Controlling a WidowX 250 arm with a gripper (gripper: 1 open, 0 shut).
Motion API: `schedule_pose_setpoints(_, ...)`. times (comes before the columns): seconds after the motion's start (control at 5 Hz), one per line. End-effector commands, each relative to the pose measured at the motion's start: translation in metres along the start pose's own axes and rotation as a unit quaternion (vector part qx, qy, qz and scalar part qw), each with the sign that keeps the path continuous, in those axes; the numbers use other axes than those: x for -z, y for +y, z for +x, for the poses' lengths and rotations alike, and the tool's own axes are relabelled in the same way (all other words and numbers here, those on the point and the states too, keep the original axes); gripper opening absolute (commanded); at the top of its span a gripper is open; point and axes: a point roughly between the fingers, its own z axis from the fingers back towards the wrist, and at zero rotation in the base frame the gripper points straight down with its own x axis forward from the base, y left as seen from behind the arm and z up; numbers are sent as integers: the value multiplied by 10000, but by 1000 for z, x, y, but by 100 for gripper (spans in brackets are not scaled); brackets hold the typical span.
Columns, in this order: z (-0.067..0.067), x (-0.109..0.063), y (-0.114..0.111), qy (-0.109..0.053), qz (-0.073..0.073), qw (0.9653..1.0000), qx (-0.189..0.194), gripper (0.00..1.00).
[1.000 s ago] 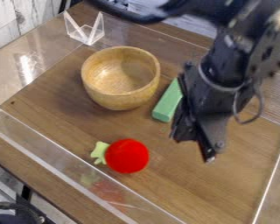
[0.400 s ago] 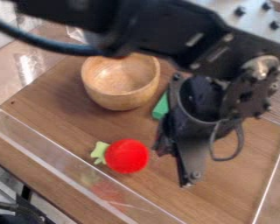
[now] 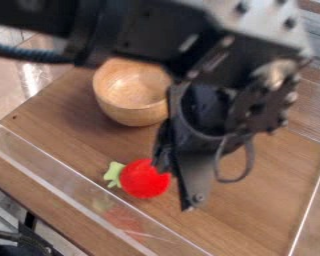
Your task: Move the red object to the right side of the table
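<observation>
Brown wood-grain boards make up the table [image 3: 69, 130], and low clear plastic walls [image 3: 49, 165] run along its near edge, catching a faint reddish reflection. On that surface, close to the front wall, sits the red object [image 3: 144, 180], a small round bright-red toy fruit with a green leafy tip poking out on its left side. It rests on the wood, a little left of the middle of the front edge.

Just beside it on the right, the gripper [image 3: 180, 188] comes down at a steep angle, its dark fingers [image 3: 190, 192] long and thin and blurred. One finger overlaps the fruit's right edge, but I cannot tell whether it touches, nor whether the jaws are parted or closed.

Behind the fruit, a wooden bowl [image 3: 125, 92] stands upright and looks empty. The black arm [image 3: 236, 95] bulks over the middle of the table, hiding part of the bowl's right rim.
</observation>
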Motion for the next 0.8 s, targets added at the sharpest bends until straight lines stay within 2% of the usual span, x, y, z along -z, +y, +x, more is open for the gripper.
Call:
schedule_pose_setpoints(0.0,-2,10,6,95,-11,9990,-445,100)
schedule_pose_setpoints(0.2,2,0,7,78,29,9994,-325,0)
schedule_pose_setpoints(0.4,6,1,5,6,22,9998,-172,100)
schedule_pose_setpoints(0.6,11,0,2,-52,13,10000,-4,100)
